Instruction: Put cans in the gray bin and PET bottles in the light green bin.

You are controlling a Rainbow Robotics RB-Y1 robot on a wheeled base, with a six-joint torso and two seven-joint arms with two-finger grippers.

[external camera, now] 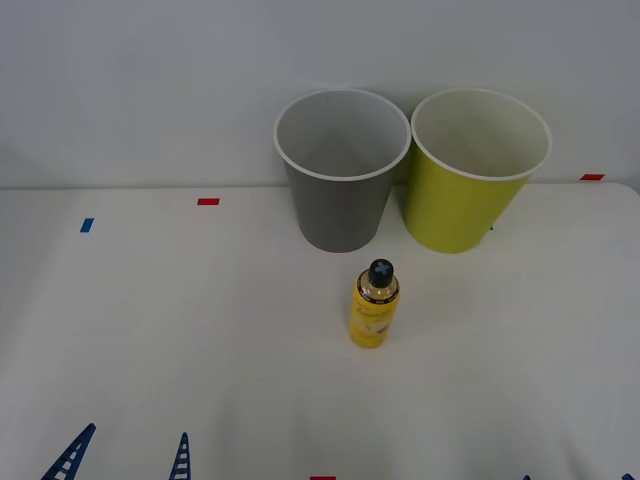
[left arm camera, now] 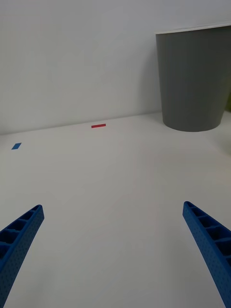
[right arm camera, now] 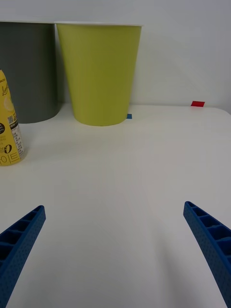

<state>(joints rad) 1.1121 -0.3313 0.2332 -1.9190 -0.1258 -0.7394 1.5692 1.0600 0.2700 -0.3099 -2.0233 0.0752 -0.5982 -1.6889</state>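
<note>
Front view, bins: the gray bin (external camera: 340, 190) and the light green bin (external camera: 475, 185) stand upright side by side at the back of the white table (external camera: 150, 340), right up against the wall, gray one on the left, rims pretty much touching. Both look empty inside from here.

Front view, bottle: the PET bottle (external camera: 374, 305) is standing upright on the table just in front of the gray bin, black cap on, yellow label facing us, nothing touching it.

Front view, grippers: the left gripper (external camera: 125, 458) pokes in at the near edge on the left, blue ribbed fingers spread wide with nothing in them. The right gripper (external camera: 575, 477) barely shows its tips at the near edge on the right.

Front view, tape: small red tape marks (external camera: 208, 201) and a blue tape mark (external camera: 86, 225) sit on the table near the back.

Right wrist view: right gripper (right arm camera: 115, 250) is splayed wide, empty, low over bare table. The bottle (right arm camera: 8, 125) is ahead and off to one side, well apart from the fingers, with the light green bin (right arm camera: 100, 72) and gray bin (right arm camera: 29, 72) behind it.

Left wrist view: left gripper (left arm camera: 115, 250) is also spread wide and holding nothing. The gray bin (left arm camera: 195, 79) stands farther off, with the red mark (left arm camera: 98, 126) and blue mark (left arm camera: 16, 146) on the table.
</note>
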